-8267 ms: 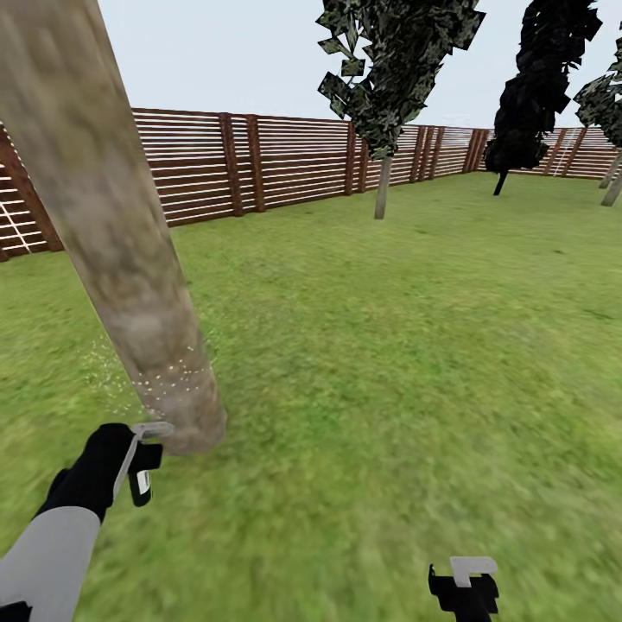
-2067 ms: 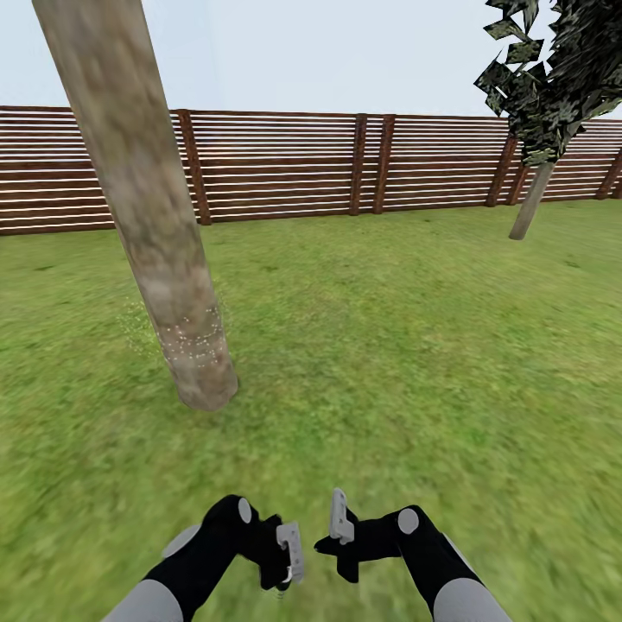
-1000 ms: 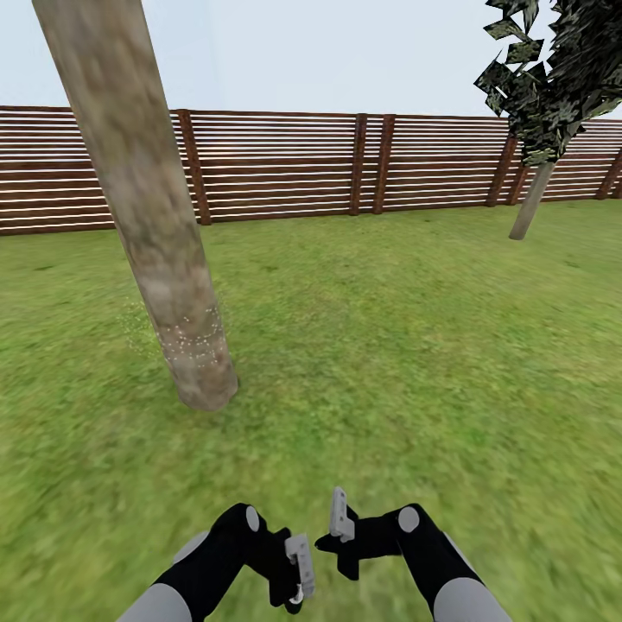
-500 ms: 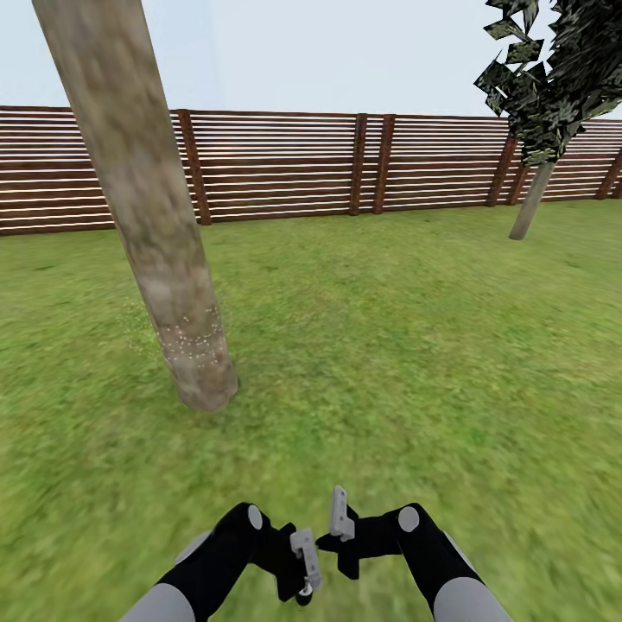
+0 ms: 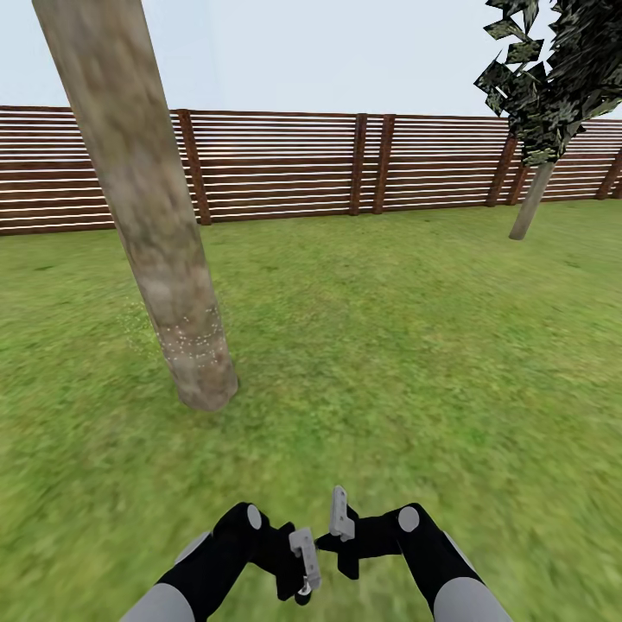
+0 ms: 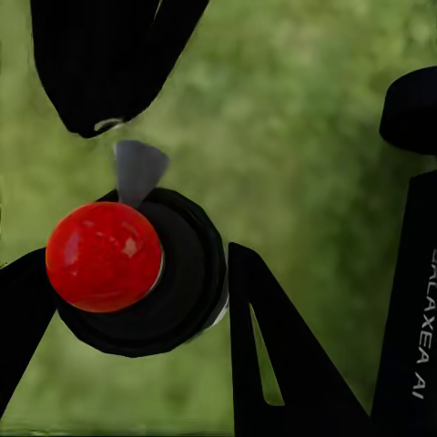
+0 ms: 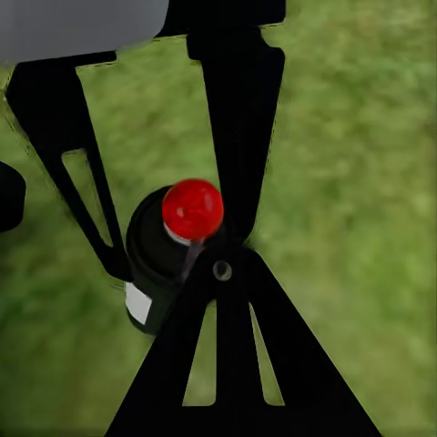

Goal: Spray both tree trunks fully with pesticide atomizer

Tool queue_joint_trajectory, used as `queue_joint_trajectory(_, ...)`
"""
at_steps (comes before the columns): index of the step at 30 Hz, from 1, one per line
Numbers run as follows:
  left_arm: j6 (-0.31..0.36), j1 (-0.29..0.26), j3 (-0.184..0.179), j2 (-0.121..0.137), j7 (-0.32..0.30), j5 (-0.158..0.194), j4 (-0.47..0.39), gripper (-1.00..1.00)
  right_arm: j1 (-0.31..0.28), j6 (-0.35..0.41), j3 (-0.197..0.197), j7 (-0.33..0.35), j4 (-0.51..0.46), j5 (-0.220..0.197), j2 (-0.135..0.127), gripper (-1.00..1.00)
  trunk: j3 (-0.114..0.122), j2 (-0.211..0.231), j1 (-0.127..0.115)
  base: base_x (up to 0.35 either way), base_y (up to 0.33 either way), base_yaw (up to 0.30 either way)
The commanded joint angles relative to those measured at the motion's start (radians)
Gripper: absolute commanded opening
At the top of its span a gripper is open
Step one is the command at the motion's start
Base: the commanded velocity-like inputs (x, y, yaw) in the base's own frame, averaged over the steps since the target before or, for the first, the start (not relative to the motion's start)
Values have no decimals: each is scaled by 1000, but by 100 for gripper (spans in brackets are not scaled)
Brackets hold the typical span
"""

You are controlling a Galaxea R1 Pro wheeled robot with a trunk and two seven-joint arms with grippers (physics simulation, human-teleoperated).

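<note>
The lawn (image 5: 389,345) fills most of the head view, closed off at the back by a brown slat fence (image 5: 285,164) under a pale sky. A thick, pale mottled trunk (image 5: 147,199) leans across the left of that view, its foot planted in the grass and a band of fine white specks showing low on it, just above the base. A second tree (image 5: 549,95) stands far to the right near the fence, with dark ragged foliage over a thin grey stem. Both arms reach in from the bottom edge of the head view, bent at the elbow with the forearms angled inward so that the two wrists nearly meet low in the middle, well short of the trunk. The left gripper (image 5: 304,560) points toward the right one, and the atomizer (image 6: 137,269), a dark bottle with a round red cap, sits between its fingers (image 6: 282,364) in the left wrist view, a small grey nozzle jutting from under the cap; the jaws close around the bottle's body. The right gripper (image 5: 339,527) hangs just beside it, its fingers (image 7: 238,118) closed together, and in the right wrist view the same bottle (image 7: 168,250) stands just beyond them above the grass, with no clear contact visible.
</note>
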Motion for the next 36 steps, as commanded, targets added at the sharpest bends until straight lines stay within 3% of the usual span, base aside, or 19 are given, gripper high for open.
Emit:
queue_joint_trajectory(1, 10, 0, 0, 3, -6, 0, -2, -100, -1, -4, -8, 5, -1, 8, 2, -100, -1, 0, 0, 0, 0, 0)
queue_joint_trajectory(4, -10, 1, 4, 17, -7, -2, -1, -100, -1, -4, -8, 5, -1, 8, 2, -100, -1, 0, 0, 0, 0, 0)
queue_joint_trajectory(8, -38, -1, 40, 79, -10, -2, -1, -100, -1, -4, -8, 5, -1, 8, 2, -100, -1, 0, 0, 0, 0, 0)
queue_joint_trajectory(10, -48, 1, 52, 130, -12, 0, -1, -100, -1, -4, -8, 5, -1, 9, 2, -100, -1, 0, 0, 0, 0, 0)
queue_joint_trajectory(11, -72, 6, 55, 187, -13, 1, 0, -100, -1, -4, -8, 5, -1, 9, 2, -100, -1, 0, 0, 0, 0, 0)
queue_joint_trajectory(12, -75, 8, 55, 208, -14, 1, 3, -100, -1, -4, -8, 5, -1, 9, 2, -100, -1, 0, 0, 0, 0, 0)
queue_joint_trajectory(13, -77, 9, 56, 230, -14, 3, 13, -100, -1, -4, -8, 5, -1, 9, 2, 100, -1, 0, 0, 0, 0, 0)
queue_joint_trajectory(17, -168, 10, 66, 317, -13, 51, 72, -100, -1, -4, -8, 4, 1, 9, 2, 100, -1, 0, 0, 0, 0, 0)
queue_joint_trajectory(21, -192, 13, 158, 339, 11, 76, 85, -100, -1, -7, -15, -57, 6, 13, 2, 100, -1, 0, 0, 0, 0, 0)
queue_joint_trajectory(23, -196, 14, 233, 332, 90, 98, 101, -100, 3, -7, -16, -203, 13, 12, 2, 100, -1, 0, 0, 0, 0, 0)
queue_joint_trajectory(24, -210, 15, 264, 329, 145, 128, 137, -100, 6, -7, -17, -296, 28, 10, -7, 100, -1, 0, 0, 0, 0, 0)
queue_joint_trajectory(25, -244, 15, 292, 327, 210, 181, 192, -100, 13, -7, -33, -396, 72, 3, -40, 100, -1, 0, 0, 0, 0, 0)
queue_joint_trajectory(28, -426, 15, 343, 325, 453, 430, 398, -100, 33, -15, -197, -724, 317, -47, -118, 100, -1, 0, 0, 0, 0, 0)
queue_joint_trajectory(29, -513, 15, 348, 325, 550, 522, 490, -100, 37, -28, -253, -872, 409, -55, -146, 100, -1, 0, 0, 0, 0, 0)
queue_joint_trajectory(30, -552, 15, 350, 325, 589, 555, 522, -100, 42, -39, -271, -940, 443, -57, -158, 100, -1, 0, 0, 0, 0, 0)
queue_joint_trajectory(31, -611, 25, 351, 326, 654, 600, 556, -100, 70, -76, -286, -1054, 478, -60, -170, 100, -1, 0, 0, 0, 0, 0)
queue_joint_trajectory(33, -681, 58, 353, 323, 756, 673, 585, -100, 122, -195, -297, -1263, 508, -63, -178, 100, -1, 0, 0, 0, 0, 0)
queue_joint_trajectory(34, -698, 72, 353, 320, 789, 698, 591, -100, 137, -243, -299, -1359, 516, -63, -180, 100, -1, 0, 0, 0, 0, 0)
queue_joint_trajectory(36, -712, 102, 353, 319, 816, 722, 594, -100, 157, -285, -301, -1461, 527, -63, -182, 100, -1, 0, 0, 0, 0, 0)
